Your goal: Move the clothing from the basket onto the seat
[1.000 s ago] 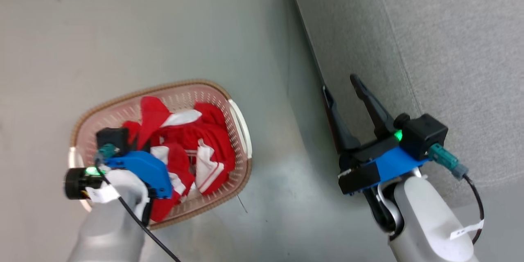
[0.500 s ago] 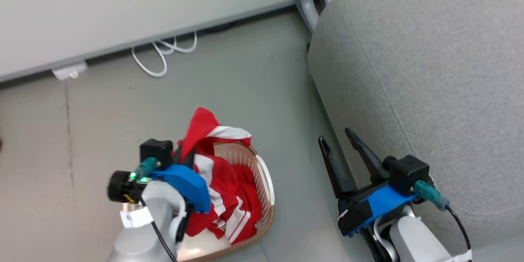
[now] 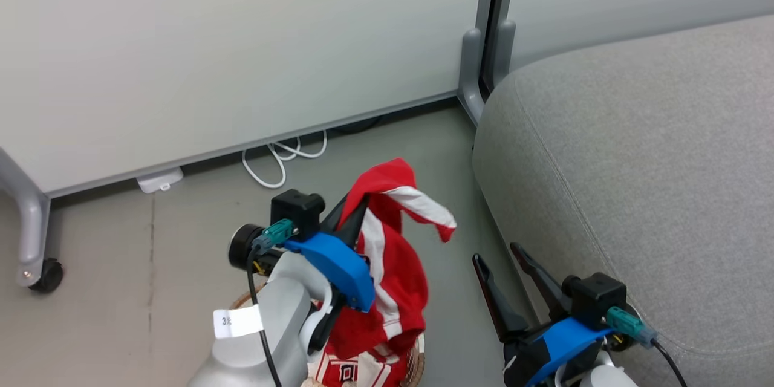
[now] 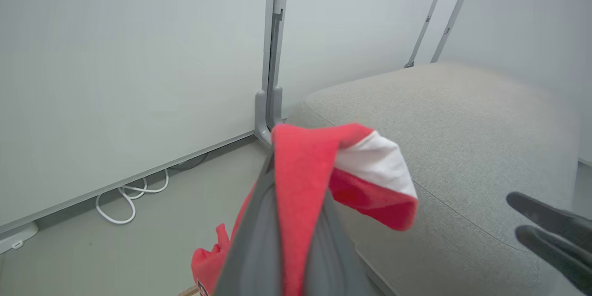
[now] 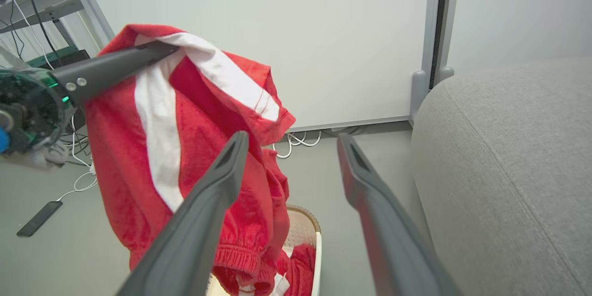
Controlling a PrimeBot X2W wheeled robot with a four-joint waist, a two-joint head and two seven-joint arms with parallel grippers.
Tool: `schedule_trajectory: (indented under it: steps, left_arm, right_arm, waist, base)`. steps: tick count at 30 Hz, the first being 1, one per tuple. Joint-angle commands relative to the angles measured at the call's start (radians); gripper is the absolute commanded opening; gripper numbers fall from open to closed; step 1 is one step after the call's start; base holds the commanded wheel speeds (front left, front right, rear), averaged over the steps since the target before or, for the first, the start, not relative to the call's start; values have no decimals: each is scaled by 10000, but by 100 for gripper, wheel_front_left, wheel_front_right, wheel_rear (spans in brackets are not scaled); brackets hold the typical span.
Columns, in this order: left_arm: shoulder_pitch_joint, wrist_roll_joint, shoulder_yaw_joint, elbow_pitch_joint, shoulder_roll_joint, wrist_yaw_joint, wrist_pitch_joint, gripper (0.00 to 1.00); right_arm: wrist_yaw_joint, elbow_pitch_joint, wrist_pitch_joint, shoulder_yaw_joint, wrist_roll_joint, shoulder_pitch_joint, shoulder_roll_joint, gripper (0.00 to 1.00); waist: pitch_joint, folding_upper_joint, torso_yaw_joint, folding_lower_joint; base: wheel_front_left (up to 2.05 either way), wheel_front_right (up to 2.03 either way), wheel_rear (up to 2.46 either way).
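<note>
My left gripper (image 3: 355, 204) is shut on the clothing, red shorts with white stripes (image 3: 396, 254), which hang from its tips above the basket (image 3: 416, 358). More red and white clothing with lettering (image 3: 347, 373) lies in the basket below. In the left wrist view the grey fingers (image 4: 252, 245) pinch the red cloth (image 4: 360, 185), and the seat (image 4: 462, 115) lies beyond to the right. My right gripper (image 3: 497, 254) stands open and empty by the grey seat's (image 3: 635, 163) rounded edge. From the right wrist, the open gripper (image 5: 291, 141) faces the hanging shorts (image 5: 185, 148) and the basket (image 5: 311, 224).
A white wall panel with a grey post (image 3: 484, 60) runs behind the floor. A white cable (image 3: 278, 160) loops at its foot. A caster wheel (image 3: 45, 275) stands at the far left. A dark phone (image 5: 39, 217) lies on the floor.
The head camera has tilted up toward the wall. My left gripper has risen, lifting the red shorts out of the basket. The right gripper stays open beside the seat.
</note>
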Motion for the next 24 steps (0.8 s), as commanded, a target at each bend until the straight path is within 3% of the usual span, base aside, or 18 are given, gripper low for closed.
schedule_trajectory:
  steps: [1, 24]
  left_arm:
    - [-256, -205, -263, -163, 11, -9, 47, 0]
    - [-1974, -2306, -2583, -917, 11, 557, 431, 0]
  right_arm:
    - [2, -73, 69, -8, -66, 227, -22, 100]
    - [1, -651, 518, 89, -108, 599, -22, 100]
  waist:
    - [-221, -1, 70, 2]
    - [-500, -1, 254, 2]
  base:
    - [0, 0, 0]
    - [0, 0, 0]
